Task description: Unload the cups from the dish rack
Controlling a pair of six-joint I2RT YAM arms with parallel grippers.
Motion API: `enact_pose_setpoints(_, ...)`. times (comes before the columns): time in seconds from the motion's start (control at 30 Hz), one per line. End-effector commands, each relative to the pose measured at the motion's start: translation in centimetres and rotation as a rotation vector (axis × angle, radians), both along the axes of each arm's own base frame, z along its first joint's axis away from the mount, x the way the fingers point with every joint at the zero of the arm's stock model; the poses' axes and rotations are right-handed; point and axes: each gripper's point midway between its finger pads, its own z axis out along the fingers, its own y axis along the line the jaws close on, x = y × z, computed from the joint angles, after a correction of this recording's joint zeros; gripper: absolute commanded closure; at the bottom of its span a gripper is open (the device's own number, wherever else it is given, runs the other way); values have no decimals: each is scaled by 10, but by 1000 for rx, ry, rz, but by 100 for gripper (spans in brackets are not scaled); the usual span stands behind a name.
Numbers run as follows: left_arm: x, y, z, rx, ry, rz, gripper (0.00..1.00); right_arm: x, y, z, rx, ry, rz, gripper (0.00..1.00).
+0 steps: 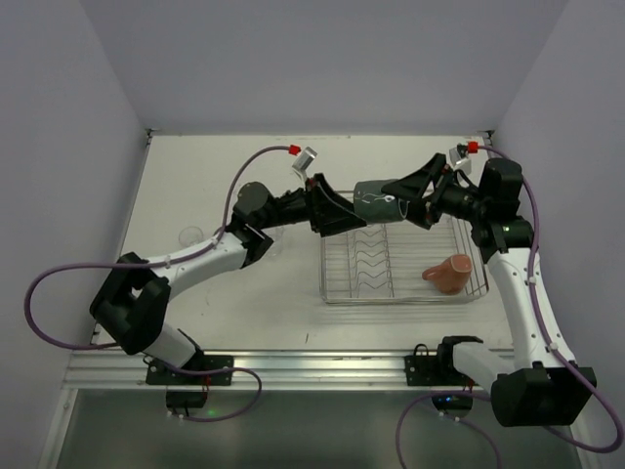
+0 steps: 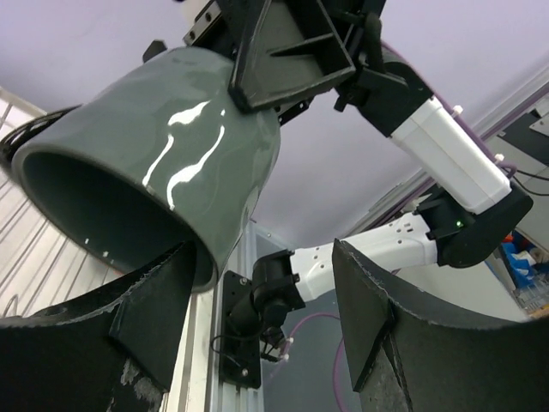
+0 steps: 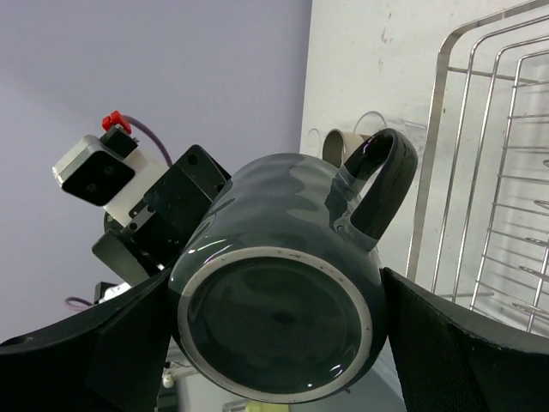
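Step in hand: a mid-air hand-over, as I judge it; the dark grey mug is out of the dish rack and hangs between the 2 arms above the rack's far left corner
Right gripper: closed across the mug's base end, 1 finger on each side of the body; its wrist view looks straight at the glazed foot ring, with the handle uppermost in that view
Left gripper: spread wide and holding nothing; the mug's mouth faces it, with the rim just above 1 finger, and I cannot tell whether they touch
Mug attitude: on its side in the air, mouth towards the left arm, base towards the right
Left in the rack: 1 salmon-pink cup, lying on its side near the right front corner; no other cup shows inside
Already out: a clear tumbler stands on the table, well left of the rack
Progress: near the end, judging by the 1 cup inside
Next move calls for: the left fingers to come around the mug's wall and close firmly before the right ones let go; the glaze looks slick, so a shallow pinch at the rim could slip
Risk: an early release would drop the mug onto the rack wires
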Motion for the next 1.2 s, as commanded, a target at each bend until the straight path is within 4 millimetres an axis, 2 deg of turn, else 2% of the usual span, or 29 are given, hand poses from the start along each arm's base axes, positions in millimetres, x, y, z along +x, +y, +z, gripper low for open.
enact_pose_setpoints(0.0, -1, -8, 42, -111, -94, 4, 32, -13, 5, 26, 54, -75, 60, 100)
enact_pose_setpoints(0.2, -6, -20, 56, -178, -108, -32, 35, -14, 6, 24, 61, -73, 69, 100)
enact_pose_setpoints(0.3, -11, -20, 59, -221, -112, -61, 52, -15, 8, 25, 78, -76, 90, 100)
enact_pose_setpoints(0.33, -13, -19, 59, -233, -112, -69, 61, -15, 9, 23, 85, -71, 93, 100)
enact_pose_setpoints(0.43, -22, -12, 69, -311, -147, -105, 67, -14, 9, 20, 94, -70, 101, 100)
enact_pose_setpoints(0.6, -30, -7, 69, -373, -126, -153, 75, -17, 11, 16, 111, -71, 135, 100)
enact_pose_setpoints(0.63, -31, -6, 69, -378, -128, -158, 83, -17, 11, 17, 103, -80, 131, 100)
enact_pose_setpoints(0.67, -32, -5, 69, -378, -125, -164, 88, -18, 11, 17, 95, -85, 133, 100)
enact_pose_setpoints(0.73, -32, -6, 66, -360, -108, -162, 100, -18, 9, 15, 68, -91, 118, 84)
enact_pose_setpoints(0.77, -32, -6, 66, -345, -111, -153, 100, -19, 8, 10, 42, -89, 114, 73)
enact_pose_setpoints(0.8, -31, -7, 64, -325, -107, -147, 100, -19, 7, 10, 28, -96, 111, 46)
enact_pose_setpoints(0.83, -25, -10, 56, -280, -76, -132, 100, -18, 6, 7, 17, -97, 106, 33)
enact_pose_setpoints(0.9, -24, -7, 56, -246, -101, -101, 100, -21, 5, -3, -12, -84, 104, 7)
enact_pose_setpoints(0.93, -17, -7, 49, -190, -79, -71, 100, -23, 4, -6, -23, -85, 104, 1)
enact_pose_setpoints(1.03, -12, 6, 46, -149, -70, -33, 100, -29, -2, -18, -90, -94, 70, 1)
enact_pose_setpoints(1.17, -2, 29, 38, -72, -55, 21, 100, -36, -26, -41, -293, -64, -57, 1)
